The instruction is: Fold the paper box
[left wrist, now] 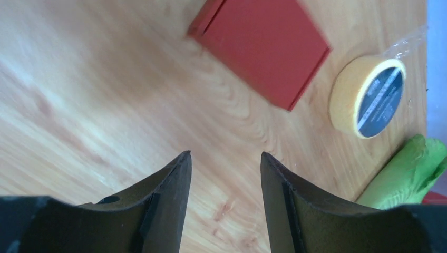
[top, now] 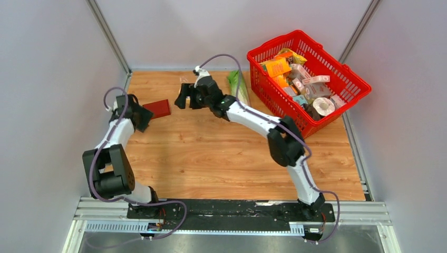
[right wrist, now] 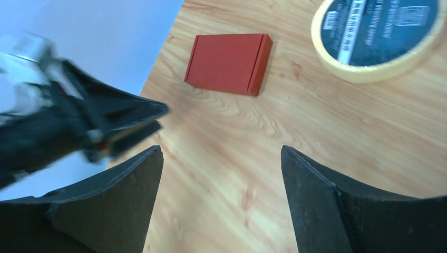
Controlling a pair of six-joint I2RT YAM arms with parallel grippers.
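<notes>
1. Lying flat on the far-left part of the table [top: 211,158]: the paper box [top: 157,108], closed into a shallow dark-red block, lid down, with no flap standing up or splayed out in any view.
2. Judged finished or very nearly so (one long seam near an edge, seen from the right wrist, tucked flush). No unfolded panel left to see, with the underside hidden.
3. Held by neither arm.
4. Left gripper [left wrist: 224,158] with fingers apart and nothing between them, pointed toward the box. Box ahead of the tips, a stretch of bare wood between. In the top view, box just to the right of that gripper, with no contact apparent.
5. Right gripper [right wrist: 221,153] likewise spread wide and empty, hovering to the right of the box. Box ahead of and beyond both tips, well clear of them.
6. Placed between the two sets of fingers, then, but touched by none. Any last press or tuck would call for closing that gap first.
7. Also on the wood: a roll of tape [left wrist: 369,97] near the box on its right, a green leafy vegetable [left wrist: 411,174] further right, and a red basket [top: 308,79] of goods at the far right, well apart.
</notes>
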